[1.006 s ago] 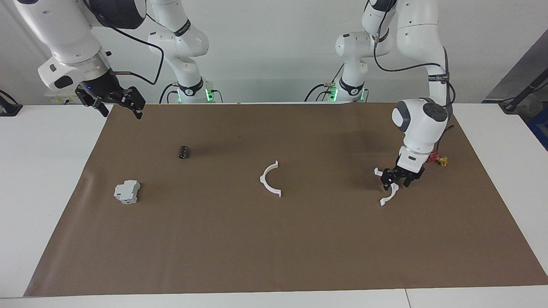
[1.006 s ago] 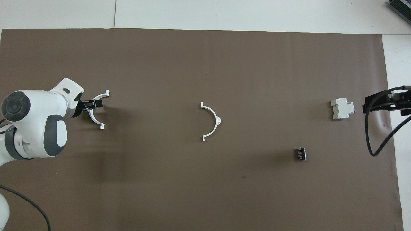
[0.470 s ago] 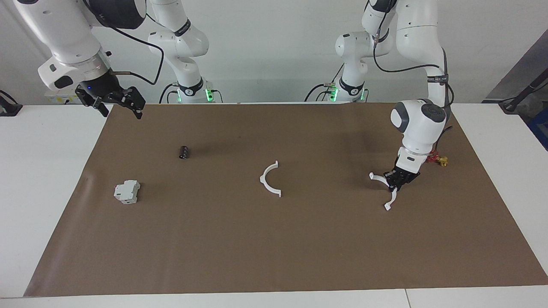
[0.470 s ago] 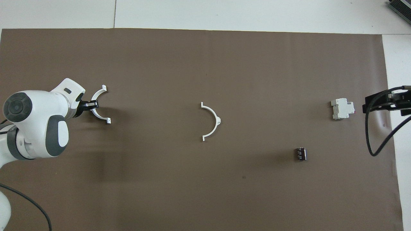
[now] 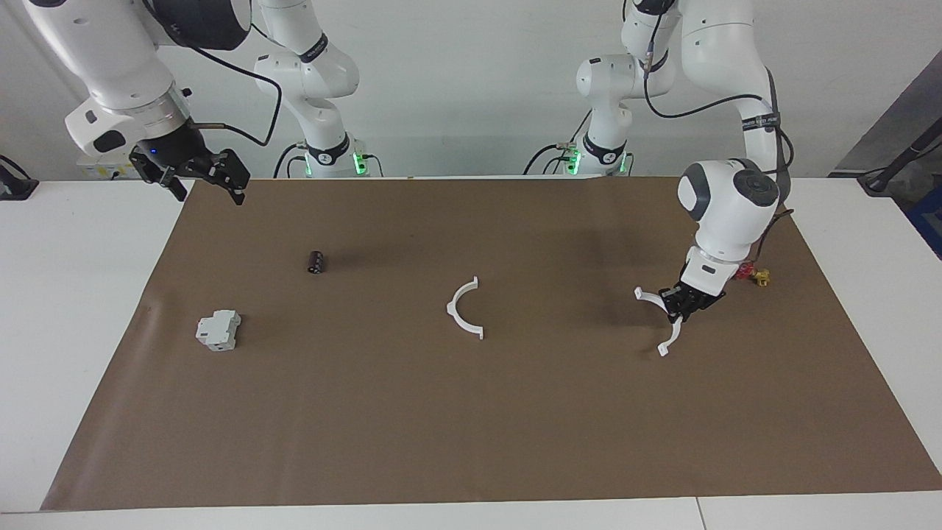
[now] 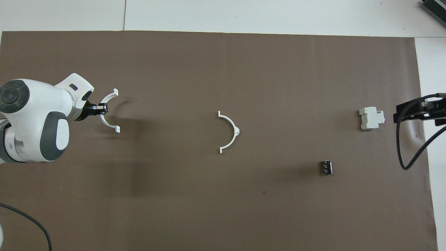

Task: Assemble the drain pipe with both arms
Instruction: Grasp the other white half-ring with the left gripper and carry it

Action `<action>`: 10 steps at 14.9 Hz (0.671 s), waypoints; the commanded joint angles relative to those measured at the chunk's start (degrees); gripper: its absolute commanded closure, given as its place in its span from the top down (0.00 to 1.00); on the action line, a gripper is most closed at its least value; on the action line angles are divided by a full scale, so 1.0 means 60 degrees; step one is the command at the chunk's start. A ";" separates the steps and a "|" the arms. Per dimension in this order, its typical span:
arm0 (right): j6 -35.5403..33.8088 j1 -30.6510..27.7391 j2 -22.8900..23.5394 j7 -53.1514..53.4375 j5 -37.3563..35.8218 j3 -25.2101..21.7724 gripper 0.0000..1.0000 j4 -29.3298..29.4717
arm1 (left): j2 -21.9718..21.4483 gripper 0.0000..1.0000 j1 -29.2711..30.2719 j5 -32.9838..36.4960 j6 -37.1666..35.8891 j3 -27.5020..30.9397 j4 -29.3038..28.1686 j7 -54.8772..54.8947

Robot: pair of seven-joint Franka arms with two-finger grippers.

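One white half-ring of the drain pipe [image 5: 671,340] hangs in my left gripper [image 5: 682,308], which is shut on the middle of its arc just above the brown mat [image 5: 515,427], toward the left arm's end of the table. It also shows in the overhead view [image 6: 108,124] with the left gripper [image 6: 100,109]. The other half-ring [image 5: 452,309] lies flat at the mat's middle [image 6: 237,131]. My right gripper [image 5: 200,177] waits open and empty, raised over the mat's edge at the right arm's end [image 6: 416,112].
A grey-white boxy block [image 5: 218,329] [image 6: 371,118] and a small black cylinder [image 5: 316,261] [image 6: 326,167] lie toward the right arm's end. A small red and yellow part [image 5: 755,276] lies beside the left arm's wrist.
My left gripper closed on the half-ring, turned it and raised it slightly off the mat. The right arm and the other half-ring have not moved.
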 commanded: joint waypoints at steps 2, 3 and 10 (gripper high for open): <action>0.0169 -0.0063 -0.0132 -0.0264 0.0151 0.0028 1.00 -0.0187 | -0.0224 0.00 -0.1844 0.0446 -0.0245 0.0075 0.0116 -0.3157; 0.0155 -0.0063 -0.0132 -0.0264 0.0151 0.0028 1.00 -0.0186 | -0.0210 0.00 -0.2255 0.0460 -0.0245 0.0075 0.0146 -0.3571; 0.0155 -0.0063 -0.0132 -0.0264 0.0151 0.0028 1.00 -0.0201 | 0.1526 0.00 -0.4542 0.0446 -0.0070 0.0075 0.1766 -0.5287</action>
